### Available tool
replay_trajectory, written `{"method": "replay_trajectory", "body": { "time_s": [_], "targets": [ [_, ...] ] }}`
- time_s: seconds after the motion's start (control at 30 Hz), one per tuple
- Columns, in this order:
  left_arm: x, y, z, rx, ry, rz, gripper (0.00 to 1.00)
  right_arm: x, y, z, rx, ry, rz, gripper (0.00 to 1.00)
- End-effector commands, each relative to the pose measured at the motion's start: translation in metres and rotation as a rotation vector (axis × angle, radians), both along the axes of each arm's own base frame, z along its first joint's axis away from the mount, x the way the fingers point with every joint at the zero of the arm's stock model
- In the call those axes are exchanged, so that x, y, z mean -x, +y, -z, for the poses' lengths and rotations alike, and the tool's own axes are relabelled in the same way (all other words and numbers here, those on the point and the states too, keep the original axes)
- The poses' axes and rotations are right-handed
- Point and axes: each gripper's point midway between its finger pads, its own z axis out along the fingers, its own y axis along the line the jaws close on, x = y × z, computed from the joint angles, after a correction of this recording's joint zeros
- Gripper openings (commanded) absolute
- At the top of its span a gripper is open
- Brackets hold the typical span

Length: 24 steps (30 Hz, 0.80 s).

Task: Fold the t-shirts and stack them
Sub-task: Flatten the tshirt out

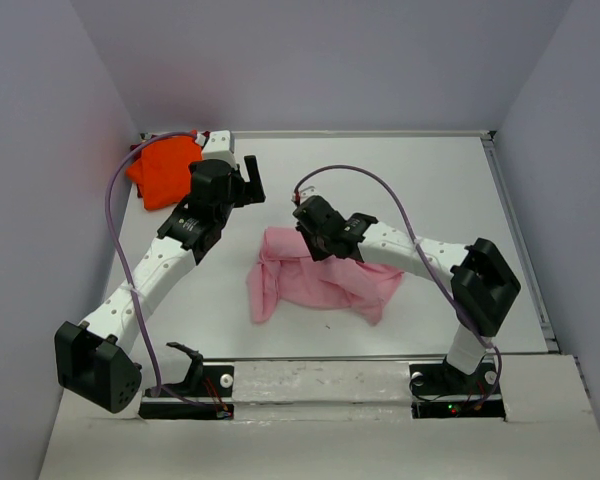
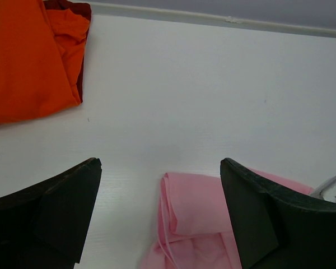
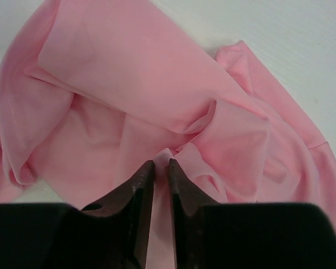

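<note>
A crumpled light pink t-shirt (image 1: 320,285) (image 2: 196,207) (image 3: 134,73) lies in the middle of the white table (image 1: 430,190). My right gripper (image 1: 312,243) (image 3: 161,162) is down on its upper middle, jaws nearly together with a raised fold of pink cloth pinched between them. Folded in the far left corner is the bright orange t-shirt (image 1: 163,170) (image 2: 22,56), and a dark red t-shirt (image 2: 73,8) shows at its far edge underneath. My left gripper (image 1: 252,182) (image 2: 159,162) hovers wide open and holds nothing, between the orange shirt and the pink shirt's upper left corner.
Grey walls enclose the table on the left, back and right, with a raised rim (image 1: 520,240) along the right side. Purple cables (image 1: 115,200) loop over both arms. The arm bases (image 1: 450,385) stand at the near edge.
</note>
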Motion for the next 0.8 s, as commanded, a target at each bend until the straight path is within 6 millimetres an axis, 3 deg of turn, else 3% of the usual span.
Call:
{"method": "replay_trajectory", "body": {
  "time_s": [0.0,0.1,0.33,0.43,0.53,0.6,0.7,0.73,0.77],
  "targets": [
    [-0.003,-0.002,-0.023,0.036,-0.064,0.001,0.96,-0.008,-0.002,-0.012,-0.035,-0.045,0.028,0.11],
    [-0.002,-0.002,-0.023,0.035,-0.064,0.000,0.96,-0.008,-0.004,-0.014,-0.036,-0.050,0.037,0.00],
    [-0.003,-0.002,-0.022,0.035,-0.062,0.000,0.96,-0.008,-0.008,-0.029,-0.054,-0.080,0.044,0.00],
    [-0.004,-0.003,-0.020,0.033,-0.058,0.005,0.96,-0.008,-0.012,-0.055,-0.063,-0.111,0.039,0.00],
    [-0.003,-0.003,-0.021,0.035,-0.059,0.004,0.96,-0.008,-0.020,-0.106,-0.093,-0.181,0.042,0.00],
    [-0.003,-0.003,-0.022,0.036,-0.060,0.004,0.96,-0.007,-0.034,-0.150,-0.113,-0.255,0.064,0.00],
    [-0.003,-0.003,-0.022,0.036,-0.062,0.003,0.96,-0.002,-0.059,-0.190,-0.097,-0.319,0.104,0.00],
    [-0.003,-0.003,-0.022,0.036,-0.062,0.003,0.96,0.001,-0.067,-0.219,-0.137,-0.365,0.120,0.00],
    [-0.003,-0.003,-0.022,0.036,-0.062,0.003,0.96,0.002,-0.078,-0.233,-0.133,-0.399,0.142,0.00]
  ]
}}
